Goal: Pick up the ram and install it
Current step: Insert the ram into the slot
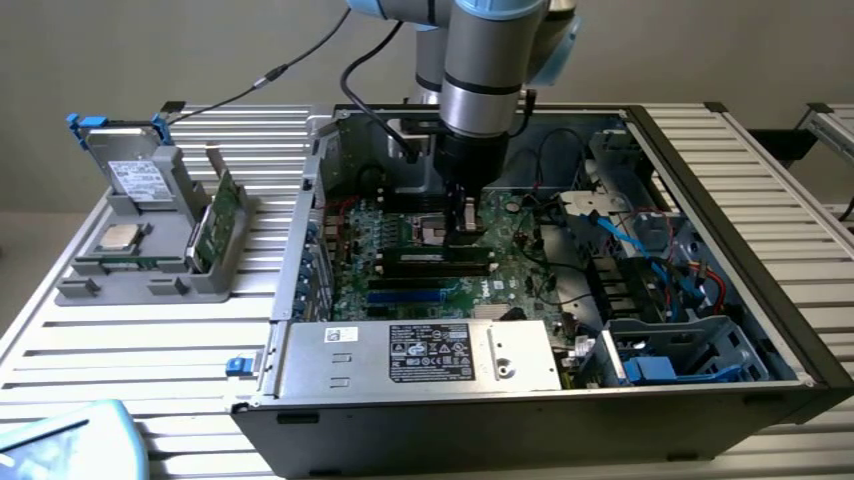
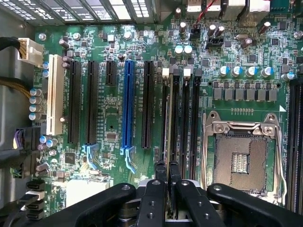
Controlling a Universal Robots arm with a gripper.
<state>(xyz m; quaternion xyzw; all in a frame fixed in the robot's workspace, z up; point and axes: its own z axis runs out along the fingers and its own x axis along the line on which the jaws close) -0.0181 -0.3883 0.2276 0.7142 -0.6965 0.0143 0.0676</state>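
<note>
Between processor socket (image 2: pixel 241 161) and blue slot (image 2: pixel 128 104), hand (image 2: pixel 167 176) apparently grips the ram (image 2: pixel 165 151)

1. This is looking like a robotics lab or test workshop.
2. An industrial robot arm (image 1: pixel 487 60) is hanging over an open computer case (image 1: pixel 534 430), its gripper (image 1: pixel 467 228) sitting just above the exposed motherboard (image 2: pixel 109 118).
3. The case and a grey parts fixture (image 1: pixel 147 270) are resting on a slatted aluminium bench (image 1: pixel 174 380) against a plain wall (image 1: pixel 160 50).
</note>
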